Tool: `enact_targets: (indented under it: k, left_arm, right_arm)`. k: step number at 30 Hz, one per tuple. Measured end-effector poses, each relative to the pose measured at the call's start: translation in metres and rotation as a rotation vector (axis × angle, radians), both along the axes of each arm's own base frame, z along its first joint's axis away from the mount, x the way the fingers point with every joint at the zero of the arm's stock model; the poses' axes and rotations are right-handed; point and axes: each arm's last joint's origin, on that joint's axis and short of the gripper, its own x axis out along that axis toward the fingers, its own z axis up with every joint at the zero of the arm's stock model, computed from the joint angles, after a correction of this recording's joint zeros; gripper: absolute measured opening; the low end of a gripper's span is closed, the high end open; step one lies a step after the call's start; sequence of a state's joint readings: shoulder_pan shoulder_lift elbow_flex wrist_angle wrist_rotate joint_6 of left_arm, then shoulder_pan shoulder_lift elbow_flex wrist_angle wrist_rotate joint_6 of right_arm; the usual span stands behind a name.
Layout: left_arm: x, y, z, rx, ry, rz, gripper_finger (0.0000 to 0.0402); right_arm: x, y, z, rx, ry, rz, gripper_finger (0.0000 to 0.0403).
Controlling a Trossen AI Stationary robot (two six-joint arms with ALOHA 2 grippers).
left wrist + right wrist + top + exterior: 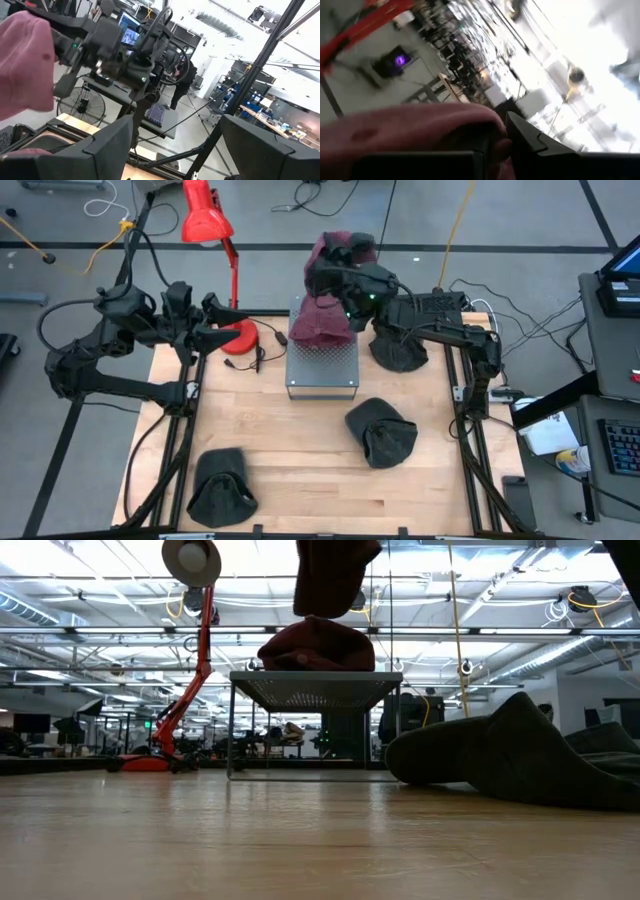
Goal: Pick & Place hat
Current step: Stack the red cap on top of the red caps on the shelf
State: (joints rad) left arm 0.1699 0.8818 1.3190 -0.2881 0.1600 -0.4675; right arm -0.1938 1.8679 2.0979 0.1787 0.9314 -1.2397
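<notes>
On the wooden table (290,440), the right tool (335,255) pinches a half-hidden maroon hat (328,248); left tool (215,320) spread.

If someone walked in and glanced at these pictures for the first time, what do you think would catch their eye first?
Probably the maroon hat held up by the right gripper above the metal stand at the table's far edge, where a second maroon hat already lies. Next, the bright red desk lamp at the far left, near the idle left gripper. Three dark hats lie around the table.
</notes>
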Motion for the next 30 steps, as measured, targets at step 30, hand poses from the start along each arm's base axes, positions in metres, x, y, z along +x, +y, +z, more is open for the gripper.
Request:
enact_targets:
  k: [30]
  left_arm:
    - [0.0, 0.004, 0.0, -0.057, -0.009, 0.12, 0.031]
  right_arm:
    - [0.001, -0.017, -0.031, -0.1, 0.7, -0.004, 0.0039]
